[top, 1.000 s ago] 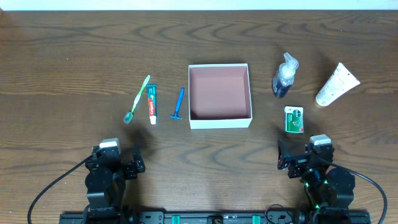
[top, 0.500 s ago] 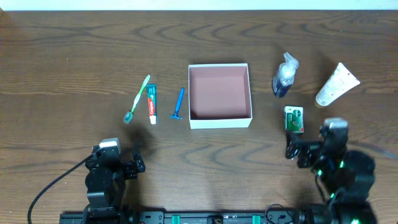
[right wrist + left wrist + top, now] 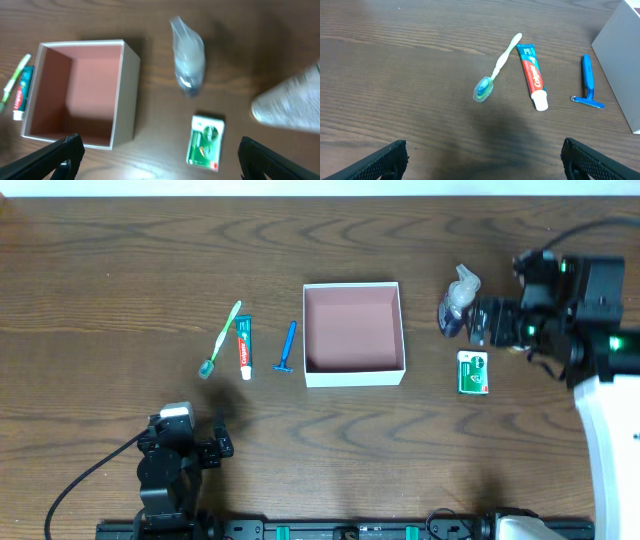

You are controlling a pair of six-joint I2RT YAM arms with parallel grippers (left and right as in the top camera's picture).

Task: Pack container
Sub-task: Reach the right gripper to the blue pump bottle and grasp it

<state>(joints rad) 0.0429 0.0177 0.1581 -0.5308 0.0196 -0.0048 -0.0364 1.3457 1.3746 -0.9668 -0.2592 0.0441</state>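
Observation:
The container (image 3: 355, 377) is a square white box with a pinkish-brown inside, empty, at the table's middle; it also shows in the right wrist view (image 3: 128, 95) and at the edge of the left wrist view (image 3: 624, 65). Left of it lie a green toothbrush (image 3: 222, 338), a toothpaste tube (image 3: 243, 347) and a blue razor (image 3: 287, 347). Right of it are a pump bottle (image 3: 458, 302), a green-and-white packet (image 3: 472, 372) and a white tube (image 3: 292, 100), which my right arm hides in the overhead view. My right gripper (image 3: 482, 323) is open above the bottle and packet. My left gripper (image 3: 216, 445) is open and empty near the front edge.
The table is dark wood. In the left wrist view the toothbrush (image 3: 496, 67), toothpaste (image 3: 532, 75) and razor (image 3: 588, 82) lie ahead of the open fingers (image 3: 482, 160). The right wrist view is blurred; its fingers (image 3: 160, 160) frame the packet (image 3: 205, 140).
My right arm has swung from the front right edge up to the back right, over the bottle, packet and tube. The left arm has not moved.

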